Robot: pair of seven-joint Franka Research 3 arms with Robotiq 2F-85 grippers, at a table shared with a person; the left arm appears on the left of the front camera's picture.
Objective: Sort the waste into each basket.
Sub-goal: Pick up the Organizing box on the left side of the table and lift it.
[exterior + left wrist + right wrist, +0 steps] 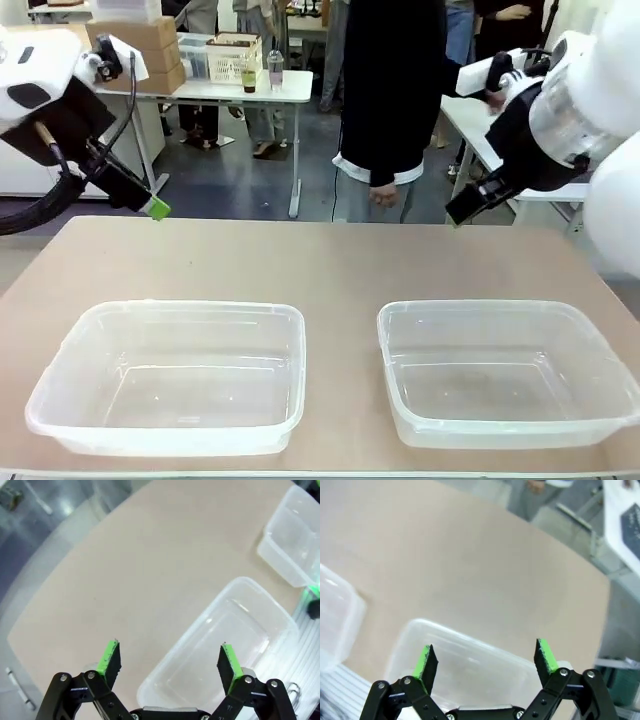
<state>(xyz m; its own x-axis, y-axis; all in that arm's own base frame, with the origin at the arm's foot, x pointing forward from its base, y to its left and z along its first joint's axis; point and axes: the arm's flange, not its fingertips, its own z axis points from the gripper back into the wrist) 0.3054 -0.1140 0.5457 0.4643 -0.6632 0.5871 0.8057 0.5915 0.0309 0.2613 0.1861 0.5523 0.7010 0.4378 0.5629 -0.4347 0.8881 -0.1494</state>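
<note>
A beige table (330, 260) spans the view, and a person (385, 100) in dark clothes stands at its far edge. Two clear plastic tubs sit upright on the near half, side by side with a gap between them: the left tub (180, 306) and the right tub (480, 304). The left gripper (170, 657) and the right gripper (485, 657) hang above the table. Each has its fingers spread wide apart and is empty.

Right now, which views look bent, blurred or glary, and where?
Front view: even light, sharp, with faint white glints on the left tub and right tub. Left wrist view: the table edge curves from the wide lens; the floor beyond is blurred. Right wrist view: the right gripper is sharp, the bottom left corner smeared.
</note>
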